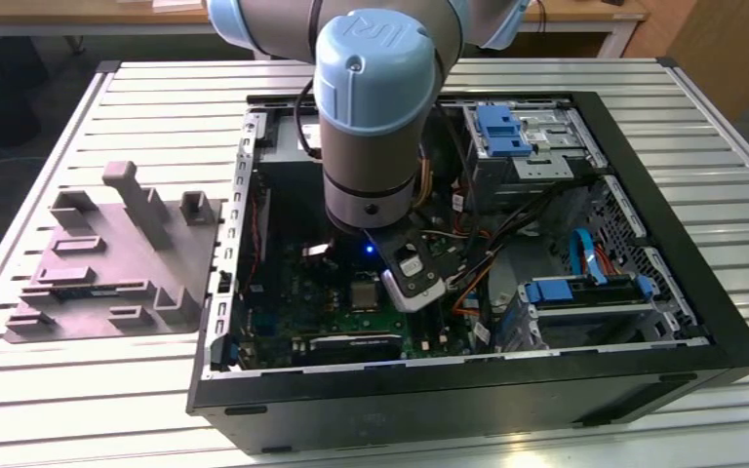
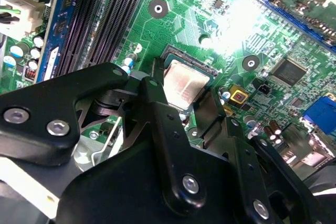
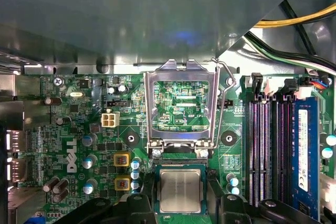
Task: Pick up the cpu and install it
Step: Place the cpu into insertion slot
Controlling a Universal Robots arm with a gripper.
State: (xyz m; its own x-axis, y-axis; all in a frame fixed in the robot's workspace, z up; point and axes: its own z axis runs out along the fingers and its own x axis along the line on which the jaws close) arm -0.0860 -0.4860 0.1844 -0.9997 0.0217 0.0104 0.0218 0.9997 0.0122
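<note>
Slatted metal counter point(image 1: 739, 409) carries an open black computer case point(image 1: 479, 402) lying on its side. A grey moulded holder point(image 1: 114, 263) with upright posts sits beside the case on the exterior view's left. The blue-grey arm point(image 1: 374, 127) reaches down into the case over the green motherboard point(image 3: 79, 129).

The cpu point(image 3: 180, 190), silvery top up, lies flat in the socket on the board. The socket's metal load plate point(image 3: 181, 103) is swung open just beside it, with the wire lever point(image 3: 218, 103) along one edge. Dark memory slots point(image 3: 262, 145) and a blue memory module point(image 3: 307, 156) run near the socket.

The end effector point(image 2: 185, 92) is down at the socket, straddling the cpu on two opposite sides in both wrist views. Cannot tell whether it is pinching the chip or sitting loose around it. Cables point(image 3: 304, 22) run past the board's edge.
</note>
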